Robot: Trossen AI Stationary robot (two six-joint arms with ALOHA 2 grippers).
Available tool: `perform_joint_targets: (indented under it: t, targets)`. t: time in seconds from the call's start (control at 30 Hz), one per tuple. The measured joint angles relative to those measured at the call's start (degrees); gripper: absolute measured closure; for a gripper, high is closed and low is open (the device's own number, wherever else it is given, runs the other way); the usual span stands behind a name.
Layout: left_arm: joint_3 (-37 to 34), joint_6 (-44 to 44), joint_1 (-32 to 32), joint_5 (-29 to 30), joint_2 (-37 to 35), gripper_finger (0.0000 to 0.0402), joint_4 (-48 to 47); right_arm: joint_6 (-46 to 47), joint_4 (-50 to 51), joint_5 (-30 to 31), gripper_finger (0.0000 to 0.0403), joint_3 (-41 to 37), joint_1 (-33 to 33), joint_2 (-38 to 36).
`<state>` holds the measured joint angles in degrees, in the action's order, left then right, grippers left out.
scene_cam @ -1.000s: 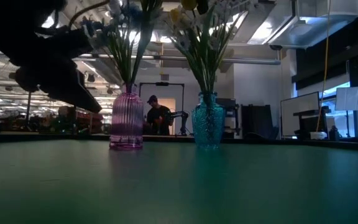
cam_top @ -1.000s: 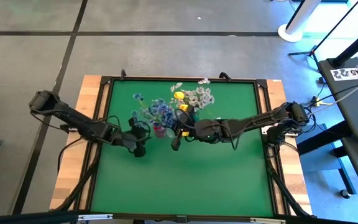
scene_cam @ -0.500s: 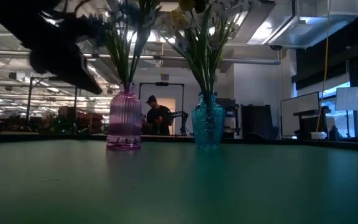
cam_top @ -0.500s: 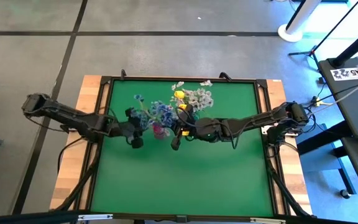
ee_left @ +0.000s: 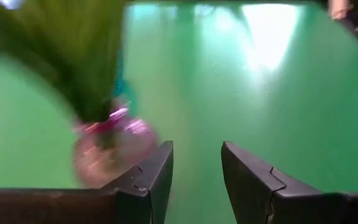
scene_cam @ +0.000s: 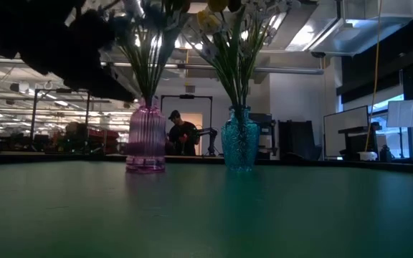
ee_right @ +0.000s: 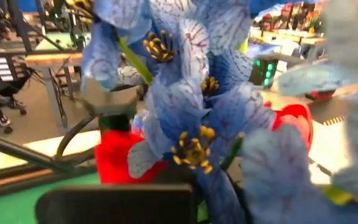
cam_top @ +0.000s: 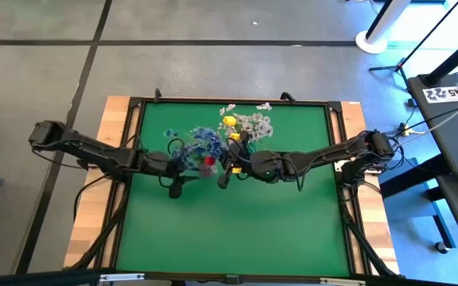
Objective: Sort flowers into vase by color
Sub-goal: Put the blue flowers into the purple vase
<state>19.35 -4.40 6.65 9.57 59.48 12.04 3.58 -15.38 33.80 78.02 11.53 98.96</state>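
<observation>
A pink ribbed vase (scene_cam: 146,140) and a teal vase (scene_cam: 240,140) stand on the green table (cam_top: 229,230), each with flower stems stuck in its mouth. The pink vase holds blue flowers (cam_top: 196,143) and a red bloom (cam_top: 207,162). Yellow buds (cam_top: 229,121) and white sprays (cam_top: 254,123) rise from the teal vase. My left gripper (ee_left: 196,177) is open beside the pink vase (ee_left: 107,149), with nothing between its fingers. My right gripper (cam_top: 227,168) hangs level among the blooms, facing the blue flowers (ee_right: 191,93). My right gripper is shut right against the blue flowers (ee_right: 194,149). The blossoms hide its fingertips, so I cannot tell whether it has a stem.
The near half of the green table lies free in front of the vases. A black frame (cam_top: 336,107) and wooden edges (cam_top: 110,127) border the table. Beyond the far edge, a person (scene_cam: 179,132) stands in the room.
My left gripper has risen and swung toward the pink vase, tipping closer to level. The blue flowers in that vase have shifted toward the table's left, and the red bloom now shows from above.
</observation>
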Motion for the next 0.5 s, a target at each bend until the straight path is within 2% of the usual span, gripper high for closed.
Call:
perform_joint_targets:
  t: [0.23,0.37,0.5]
  targets:
    - [0.00,-0.06,4.65,5.49,-0.05,0.0269,2.24,-2.32,-4.04,0.15,0.0391,0.03,0.07,2.33]
    - [1.35,-2.20,6.80,14.05,-4.24,0.0269,-11.73,-1.67,-3.99,0.36,0.0391,0.00,0.16,3.29]
    - [2.32,-3.80,6.42,20.85,-11.86,0.0269,-23.20,-0.54,-4.21,-0.48,0.0391,0.00,0.15,3.32]
